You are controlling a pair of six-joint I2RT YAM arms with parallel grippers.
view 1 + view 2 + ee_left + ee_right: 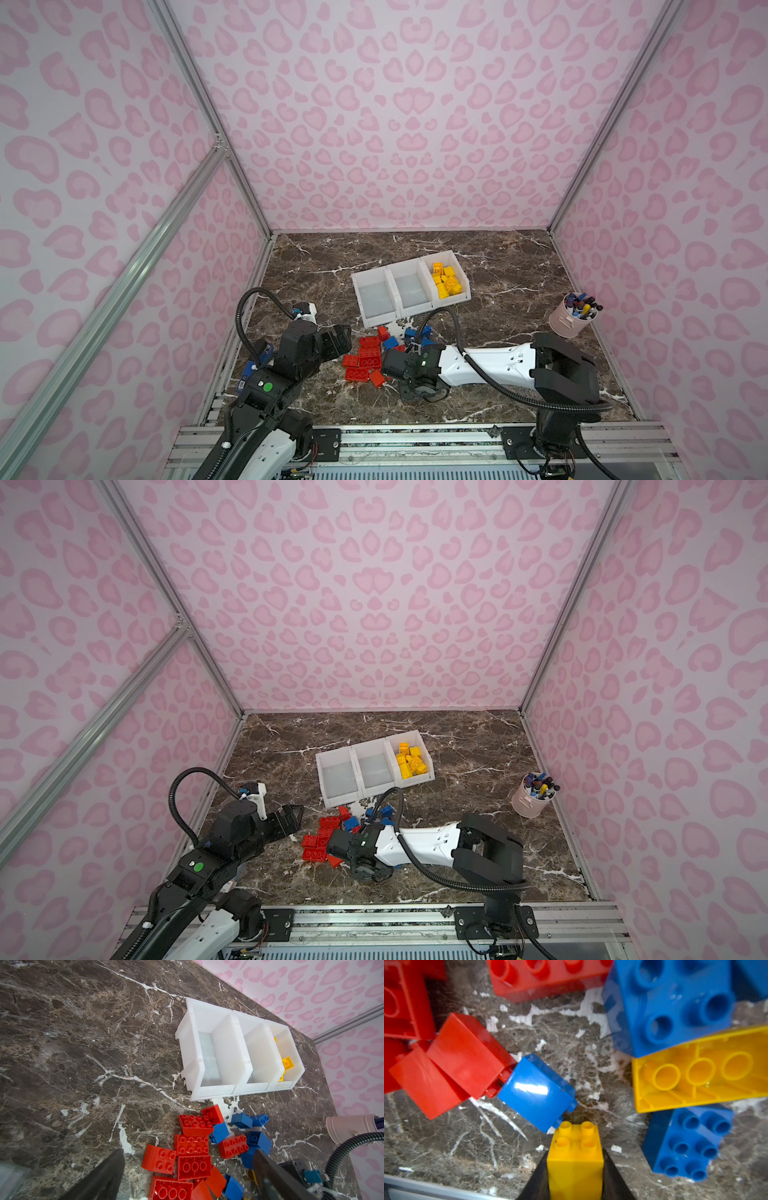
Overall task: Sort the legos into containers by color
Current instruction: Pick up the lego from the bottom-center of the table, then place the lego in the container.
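Note:
Three joined white containers stand mid-table. The right one holds several yellow legos; the other two look empty. Red legos and blue legos lie in a pile in front of them. My left gripper hovers open at the pile's left side, holding nothing. My right gripper is low in the pile, shut on a small square yellow lego. Beside it lies an upturned long yellow lego.
A pinkish cup of pens stands at the right edge. The right arm's black cable arcs just in front of the containers. Pink patterned walls close three sides, and a metal rail runs along the front.

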